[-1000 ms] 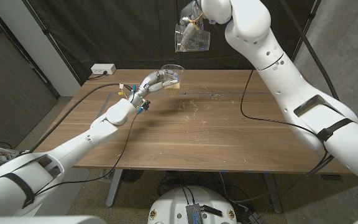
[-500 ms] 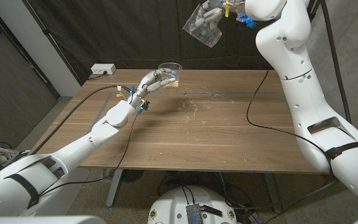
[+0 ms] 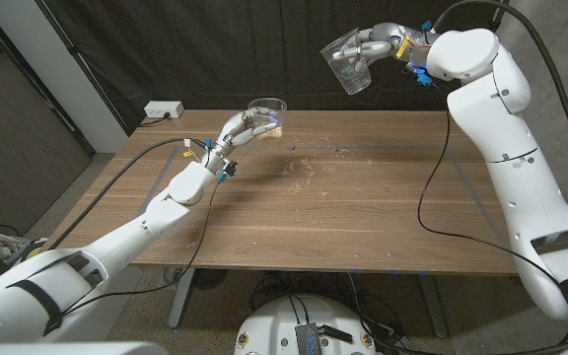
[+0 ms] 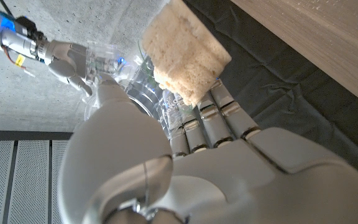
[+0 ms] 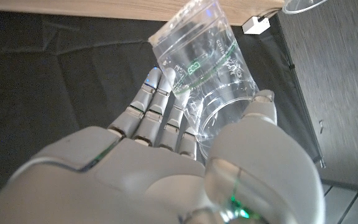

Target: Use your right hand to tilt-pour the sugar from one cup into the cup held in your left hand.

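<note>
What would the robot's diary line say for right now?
left robot hand: holds clear cup over table | right robot hand: holds empty-looking cup up high, tilted | sugar: in left cup

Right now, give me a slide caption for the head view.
Right hand holds a clear cup high above the table; left hand grips the receiving cup.

A wooden table stands before black curtains and grey walls.
</note>
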